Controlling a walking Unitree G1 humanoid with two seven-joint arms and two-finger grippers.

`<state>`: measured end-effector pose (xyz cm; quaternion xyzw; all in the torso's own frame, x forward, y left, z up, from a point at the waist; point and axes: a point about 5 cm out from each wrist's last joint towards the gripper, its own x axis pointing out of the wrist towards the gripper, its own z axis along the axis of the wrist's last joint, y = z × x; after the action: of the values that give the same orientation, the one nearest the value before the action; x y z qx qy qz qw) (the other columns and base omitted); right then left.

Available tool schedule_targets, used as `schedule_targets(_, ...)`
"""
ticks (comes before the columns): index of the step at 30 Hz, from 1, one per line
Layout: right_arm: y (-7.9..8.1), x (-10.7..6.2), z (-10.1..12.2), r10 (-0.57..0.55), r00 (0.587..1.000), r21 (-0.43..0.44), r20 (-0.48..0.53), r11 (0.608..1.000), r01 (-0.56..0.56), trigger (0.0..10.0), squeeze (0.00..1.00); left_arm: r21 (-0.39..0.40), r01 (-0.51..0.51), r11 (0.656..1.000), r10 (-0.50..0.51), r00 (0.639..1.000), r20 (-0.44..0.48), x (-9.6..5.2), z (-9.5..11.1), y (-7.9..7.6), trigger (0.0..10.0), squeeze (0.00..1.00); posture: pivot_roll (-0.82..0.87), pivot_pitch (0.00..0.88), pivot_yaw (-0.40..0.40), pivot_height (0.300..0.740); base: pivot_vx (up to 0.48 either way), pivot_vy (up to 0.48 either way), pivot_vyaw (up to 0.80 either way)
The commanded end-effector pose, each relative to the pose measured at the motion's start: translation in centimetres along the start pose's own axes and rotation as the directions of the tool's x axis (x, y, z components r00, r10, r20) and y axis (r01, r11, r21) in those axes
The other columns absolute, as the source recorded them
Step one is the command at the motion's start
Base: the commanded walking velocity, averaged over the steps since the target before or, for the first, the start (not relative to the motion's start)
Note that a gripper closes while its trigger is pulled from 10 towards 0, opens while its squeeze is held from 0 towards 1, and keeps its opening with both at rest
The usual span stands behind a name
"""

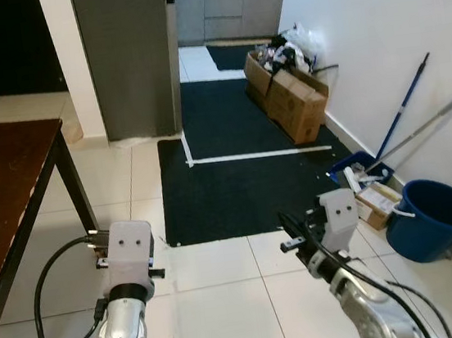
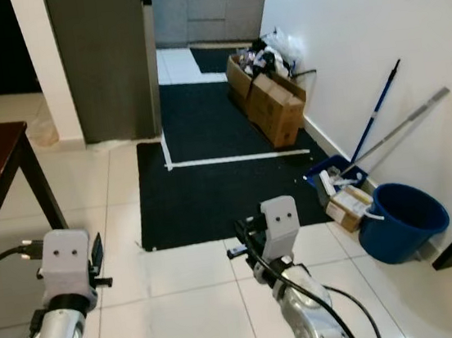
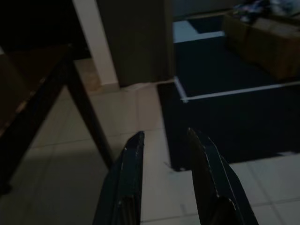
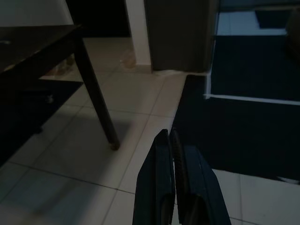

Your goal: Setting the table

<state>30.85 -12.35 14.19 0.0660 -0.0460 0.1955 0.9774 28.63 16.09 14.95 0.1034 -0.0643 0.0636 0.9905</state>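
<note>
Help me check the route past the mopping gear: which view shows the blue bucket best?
The left eye view shows the blue bucket best: whole rim and body, standing on the tiles by the white wall. The right eye view has it too, whole but nearer the table edge at the corner. The wrist views look toward the brown table and dark rug.

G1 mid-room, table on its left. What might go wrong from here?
1. The dark wooden table stands close on the robot's left; a turn could swing the left end effector, fingers apart and empty, into its leg.
2. The black mat edge lies just ahead on the tile and might catch a foot.
3. The blue bucket, mop handles and cardboard boxes crowd the right wall, narrowing clearance beside the right end effector, which is shut.
</note>
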Motion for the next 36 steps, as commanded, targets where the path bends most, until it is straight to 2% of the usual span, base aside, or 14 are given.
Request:
schedule_targets(1,-0.8,-0.4,-0.3,-0.031,0.999,-0.003,-0.018,1.0,0.031,10.0,0.0,-0.002,0.015,1.0,-0.015,1.0,-0.02,-0.1,-0.4,-0.4,10.0,0.0,0.11,0.064,-0.029,0.74,0.48,0.0,0.0)
schedule_targets(4,-0.8,-0.5,-0.4,-0.036,0.999,-0.006,-0.02,0.999,0.036,10.0,0.0,-0.006,0.024,1.0,-0.024,0.999,-0.026,0.0,-0.5,-0.5,10.0,0.0,0.11,0.061,-0.026,0.74,0.341,0.0,0.0)
schedule_targets(17,-1.0,-0.6,-0.8,-0.044,0.999,-0.011,-0.029,0.999,0.043,10.0,0.0,-0.047,0.124,0.991,-0.127,0.99,-0.054,-0.2,-0.8,-1.5,10.0,0.0,0.1,0.046,-0.018,0.74,0.0,0.0,0.0)
schedule_targets(22,-1.2,-0.9,-1.6,-0.057,0.997,-0.016,-0.058,0.998,0.056,10.0,0.0,-0.073,0.2,0.977,-0.206,0.976,-0.077,-0.5,-1.2,-2.3,10.0,0.0,0.1,0.046,-0.013,0.74,0.0,0.0,0.0)
schedule_targets(36,-1.4,-1.5,-2.1,-0.079,0.994,-0.018,-0.071,0.997,0.078,10.0,0.0,-0.087,0.276,0.957,-0.286,0.947,-0.143,-0.6,-1.7,-3.2,10.0,0.0,0.09,0.067,-0.007,0.74,0.0,0.0,0.0)
